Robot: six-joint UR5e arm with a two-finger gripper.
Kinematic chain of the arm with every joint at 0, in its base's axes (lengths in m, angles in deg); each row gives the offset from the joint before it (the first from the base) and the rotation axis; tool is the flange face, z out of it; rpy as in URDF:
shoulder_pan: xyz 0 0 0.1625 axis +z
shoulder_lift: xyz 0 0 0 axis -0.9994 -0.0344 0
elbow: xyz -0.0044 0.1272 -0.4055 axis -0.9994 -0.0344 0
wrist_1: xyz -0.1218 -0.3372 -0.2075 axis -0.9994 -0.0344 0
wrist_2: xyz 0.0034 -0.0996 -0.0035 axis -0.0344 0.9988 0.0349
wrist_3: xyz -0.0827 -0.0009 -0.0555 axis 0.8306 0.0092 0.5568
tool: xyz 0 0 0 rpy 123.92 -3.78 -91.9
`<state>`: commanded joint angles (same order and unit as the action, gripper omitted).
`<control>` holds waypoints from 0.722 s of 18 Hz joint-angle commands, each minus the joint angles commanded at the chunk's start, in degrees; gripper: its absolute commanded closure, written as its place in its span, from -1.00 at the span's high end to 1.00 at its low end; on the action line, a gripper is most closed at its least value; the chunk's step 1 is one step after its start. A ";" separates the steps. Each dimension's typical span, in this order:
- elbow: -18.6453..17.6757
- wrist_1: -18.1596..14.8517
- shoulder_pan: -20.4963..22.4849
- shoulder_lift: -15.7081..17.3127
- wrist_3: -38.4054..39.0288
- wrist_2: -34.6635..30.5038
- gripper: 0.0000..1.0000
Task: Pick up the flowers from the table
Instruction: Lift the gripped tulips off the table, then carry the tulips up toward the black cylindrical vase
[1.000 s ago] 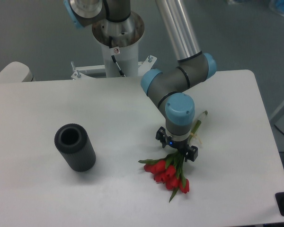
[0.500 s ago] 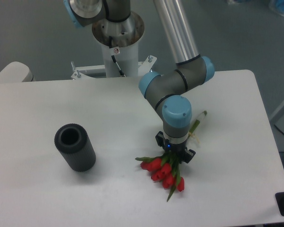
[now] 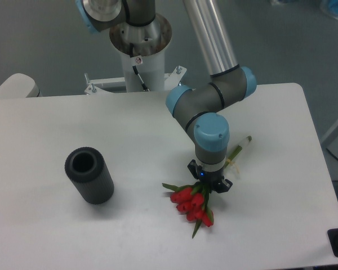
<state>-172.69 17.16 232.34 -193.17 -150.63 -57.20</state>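
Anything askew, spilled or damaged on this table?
Nothing stands out. The bunch of red tulips with green stems lies intact on the white table, its stems in the gripper. The black ribbed cylinder stands apart to the left, upright.

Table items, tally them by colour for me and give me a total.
Red and green: 1, the flowers, in the gripper
Black: 1, the ribbed cylinder
Total: 2 things on the white table
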 joint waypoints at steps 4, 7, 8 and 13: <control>2.63 -0.52 -2.37 2.72 0.44 4.64 -0.67; 4.04 -0.62 -3.34 5.01 0.70 11.32 -0.67; 4.22 -0.62 -3.34 6.06 0.79 14.04 -0.66; 5.44 -0.62 -2.64 10.80 11.39 27.40 -0.66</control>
<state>-167.24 16.55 229.70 -182.37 -139.24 -29.81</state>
